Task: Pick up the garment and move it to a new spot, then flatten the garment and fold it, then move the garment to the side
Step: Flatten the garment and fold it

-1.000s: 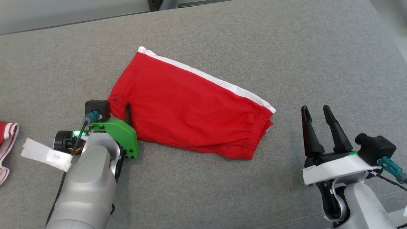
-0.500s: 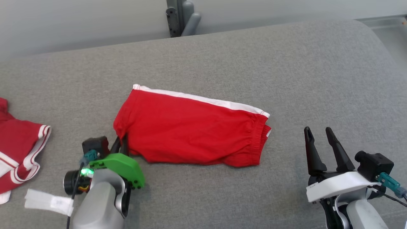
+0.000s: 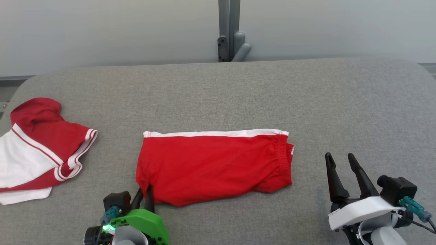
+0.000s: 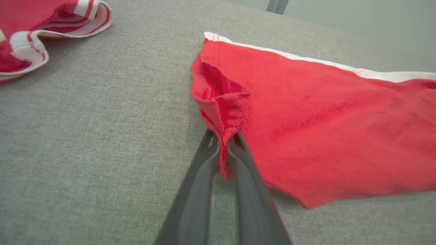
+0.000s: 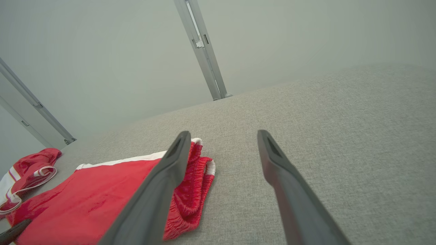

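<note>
A folded pair of red cloth shorts with a white side stripe (image 3: 214, 163) lies flat near the front middle of the grey fabric-covered desk (image 3: 340, 102). The white stripe (image 3: 214, 133) runs along the far edge, and the gathered elastic waistband (image 3: 284, 160) points toward the robot's right.

The left pincer (image 3: 144, 194) sits at the near left corner of the shorts. In the left wrist view its two dark fingers (image 4: 201, 177) are pressed together on a bunched fold of the red hem, and the cloth rises in a small ridge just above the tips of the pincer (image 4: 223, 136). The rest of the shorts (image 4: 323, 129) spreads away to that view's right, resting on the desk.

The right pincer (image 3: 339, 156) hangs at the lower right with its fingers spread and nothing between them, clear of the waistband end of the shorts. In its own wrist view the spread pincer (image 5: 223, 134) looks across the desk, with the shorts (image 5: 85, 190) beside its left finger.

A crumpled red and white striped-trim garment (image 3: 37, 149) lies at the desk's far left edge, well apart from the shorts. A grey metal post (image 3: 229, 30) stands behind the desk against a pale wall (image 3: 102, 30).
</note>
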